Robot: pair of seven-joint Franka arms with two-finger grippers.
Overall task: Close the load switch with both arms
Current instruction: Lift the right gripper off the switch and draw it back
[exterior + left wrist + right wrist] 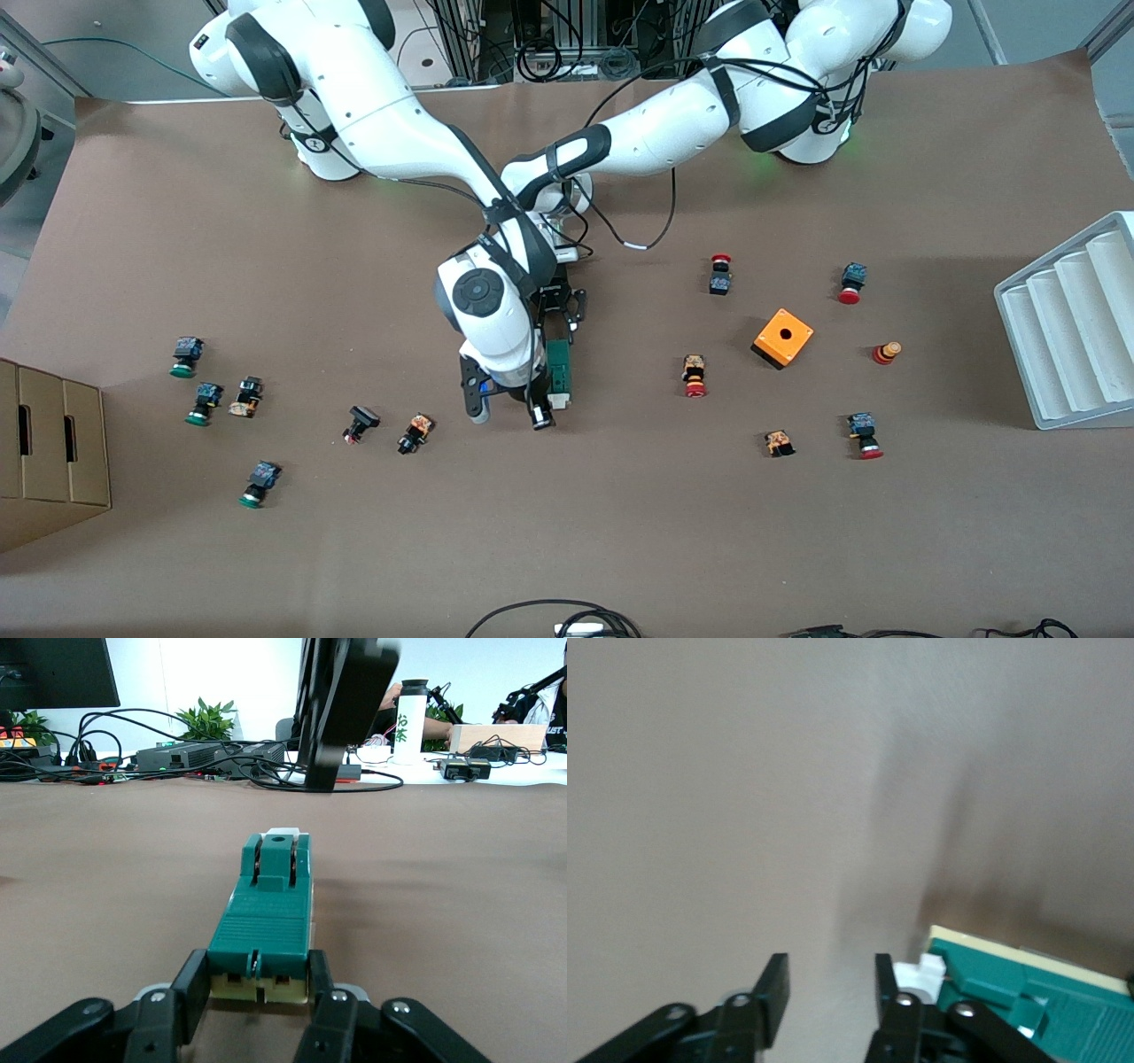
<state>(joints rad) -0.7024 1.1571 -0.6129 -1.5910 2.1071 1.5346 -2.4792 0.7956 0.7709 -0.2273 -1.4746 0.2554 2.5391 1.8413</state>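
- We see the load switch (pixel 559 368) lying flat on the brown table (pixel 567 532) near its middle, long axis running toward the front camera, green body up with a tan edge below.
- Our left claw (pixel 258 992) sits low at the switch's end farther from the front camera, its two fingers (pixel 190 988) pressed against either side of that end, pinching the switch.
- Our right claw (pixel 830 979) hangs over the table at the switch's end nearer the front camera; its fingers (pixel 772 983) stand a little apart with only bare table between them, and one finger is just beside the switch's white handle piece (pixel 917 974).
- In the front view the right arm's wrist is beside the switch.
- An orange cube (pixel 783 338) with a hole sits toward the left arm's end of the table, well apart from the switch.
- Small red-capped push-buttons (pixel 695 376) lie around the cube, and green-capped ones (pixel 186 356) toward the right arm's end.
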